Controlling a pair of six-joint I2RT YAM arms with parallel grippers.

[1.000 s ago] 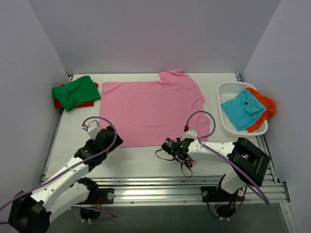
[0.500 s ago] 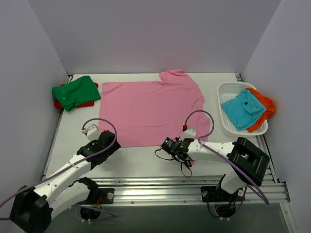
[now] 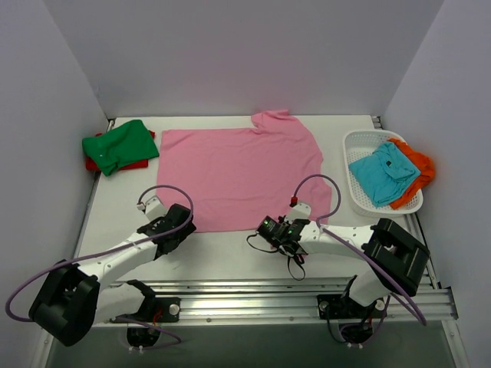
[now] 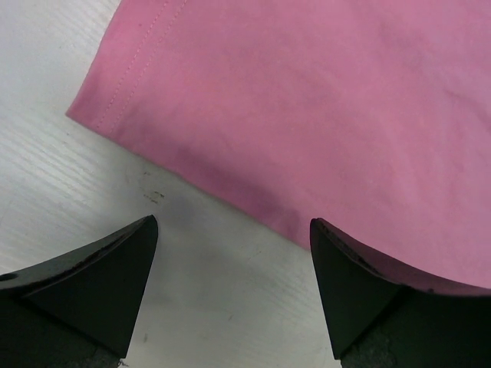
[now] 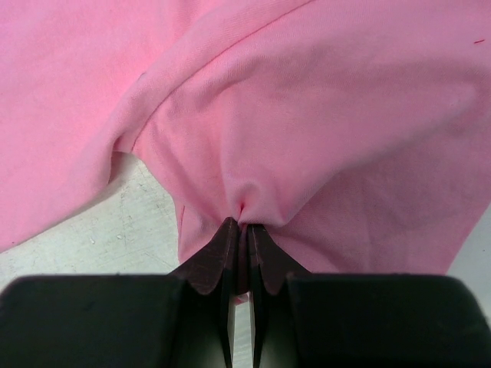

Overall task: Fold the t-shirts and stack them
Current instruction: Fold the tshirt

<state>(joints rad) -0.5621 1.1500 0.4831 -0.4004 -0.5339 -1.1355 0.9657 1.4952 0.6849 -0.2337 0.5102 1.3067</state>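
Large pink short-sleeved cloth t-shirt (image 3: 238, 172): spread flat at the middle of the white table (image 3: 115, 207), one sleeve jutting at 12 o'clock. Long axis judged to run from 9 to 3 o'clock, with the stitched hem facing 9 and the neck end facing 3. Right gripper (image 5: 239, 226): fingers pressed together on a pinch of pink cloth at the shirt's 5 o'clock corner, unchanged. Left gripper (image 4: 230, 230): has edged right over the last second, away from the 7 o'clock corner; fingers wide apart, astride the near edge, nothing held. Meaning: once this corner is pinched too, a fold toward 12 o'clock looks likely; stacking not yet done.
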